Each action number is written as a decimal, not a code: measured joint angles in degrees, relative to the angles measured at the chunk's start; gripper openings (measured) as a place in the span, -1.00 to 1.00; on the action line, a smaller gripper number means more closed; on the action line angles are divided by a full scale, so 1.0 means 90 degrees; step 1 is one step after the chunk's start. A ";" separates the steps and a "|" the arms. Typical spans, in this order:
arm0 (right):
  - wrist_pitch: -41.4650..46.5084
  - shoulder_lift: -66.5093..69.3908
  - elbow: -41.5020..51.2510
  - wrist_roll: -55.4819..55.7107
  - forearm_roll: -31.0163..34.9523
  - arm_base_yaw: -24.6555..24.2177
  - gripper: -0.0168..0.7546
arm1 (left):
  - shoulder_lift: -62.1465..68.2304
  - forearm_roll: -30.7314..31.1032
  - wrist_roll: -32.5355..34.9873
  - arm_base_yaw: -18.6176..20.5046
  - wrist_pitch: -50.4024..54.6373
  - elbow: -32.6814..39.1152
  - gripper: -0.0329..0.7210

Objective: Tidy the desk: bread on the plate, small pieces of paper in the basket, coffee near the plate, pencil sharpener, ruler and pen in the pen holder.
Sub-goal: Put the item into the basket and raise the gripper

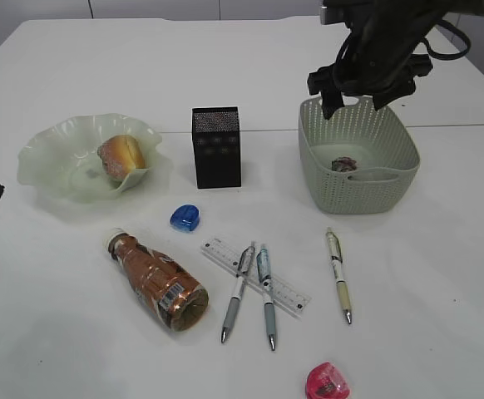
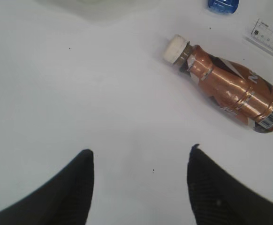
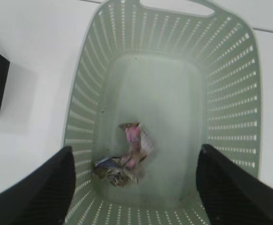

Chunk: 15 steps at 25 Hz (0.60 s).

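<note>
Right wrist view: crumpled paper (image 3: pixel 127 157) in basket (image 3: pixel 230 93), below parted jaws.

The right arm reaches in from the upper right, its wrist bent downward so the right gripper (image 1: pixel 357 93) hangs with its dark fingers (image 3: pixel 38 192) spread wide apart and nothing between them. The left gripper (image 2: pixel 139 159) also points downward, its fingers (image 2: pixel 66 190) parted and empty; only a dark edge of it shows at the left border of the exterior view.
</note>
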 joint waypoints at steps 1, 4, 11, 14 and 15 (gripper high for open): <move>0.0056 0.0000 0.0000 -0.0008 0.0000 0.0000 0.67 | 0.0000 0.0000 0.0000 0.0000 0.0000 0.0000 0.30; 0.0475 0.0000 0.0000 0.0002 0.0131 0.0000 0.68 | 0.0000 -0.0010 0.0000 0.0000 0.0000 0.0000 0.30; 0.1581 -0.0236 0.0014 -0.0228 0.0519 0.0000 0.48 | 0.0000 -0.0010 0.0165 0.0000 -0.0061 0.0000 0.26; 0.1733 -0.0488 0.0267 -0.0472 0.0820 0.0000 0.46 | 0.0000 -0.0028 0.0193 0.0000 -0.0239 0.0000 0.24; 0.1765 -0.0582 0.0406 -0.0570 0.0922 0.0000 0.46 | 0.0000 -0.0093 0.0161 0.0000 -0.0308 0.0000 0.24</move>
